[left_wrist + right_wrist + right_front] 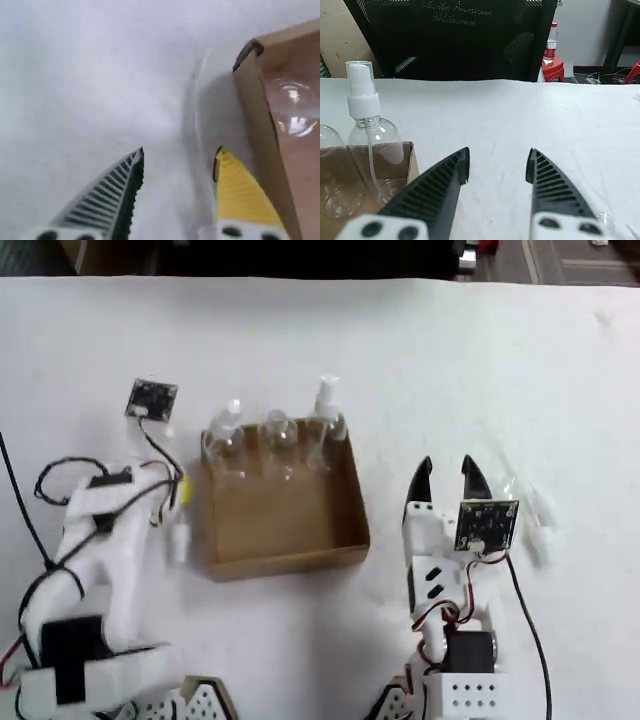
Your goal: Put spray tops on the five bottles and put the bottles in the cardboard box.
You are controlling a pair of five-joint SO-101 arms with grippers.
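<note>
The cardboard box (pixel 290 525) lies mid-table. Three clear bottles stand along its far wall. The right one (pixel 325 425) (pixel 370 140) carries a white spray top (pixel 361 90). The middle bottle (pixel 278 440) and the left bottle (pixel 225 440) show no clear top. My left gripper (pixel 180 502) (pixel 180 160) points down at the table just outside the box's left wall (pixel 257 130), open, nothing between its grey and yellow fingers. My right gripper (pixel 447 478) (pixel 497 165) stands open and empty to the right of the box.
Small clear and white pieces (pixel 540 515) lie on the white table right of my right gripper. A white piece (pixel 180 538) lies by the box's left wall. A black chair (pixel 450 35) stands beyond the table's far edge.
</note>
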